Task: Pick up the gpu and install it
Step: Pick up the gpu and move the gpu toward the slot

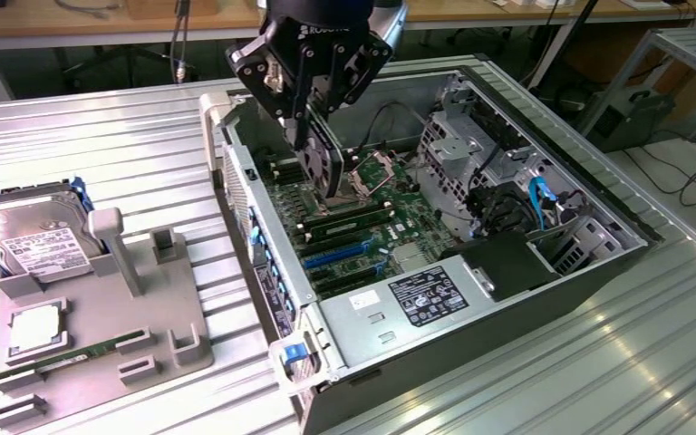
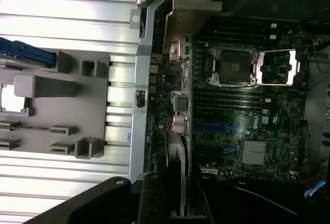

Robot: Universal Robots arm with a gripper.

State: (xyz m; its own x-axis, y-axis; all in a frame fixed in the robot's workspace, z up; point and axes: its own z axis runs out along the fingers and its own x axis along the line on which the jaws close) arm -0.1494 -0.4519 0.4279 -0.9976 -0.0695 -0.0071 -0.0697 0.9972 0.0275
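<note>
My gripper hangs over the open computer case, shut on the gpu. The gpu is a thin dark card held upright on edge, its lower end just above the motherboard near the memory slots. In the wrist view the gpu shows edge-on between my dark fingers. It runs along the case's rear wall side, above the board. Blue expansion slots lie a little nearer the power supply than the card; they also appear in the wrist view as blue expansion slots.
A grey parts holder sits on the ribbed metal table at the exterior view's left. It carries a hard drive, a processor and a green memory stick. Case walls, the drive cage, cables and the power supply crowd the board.
</note>
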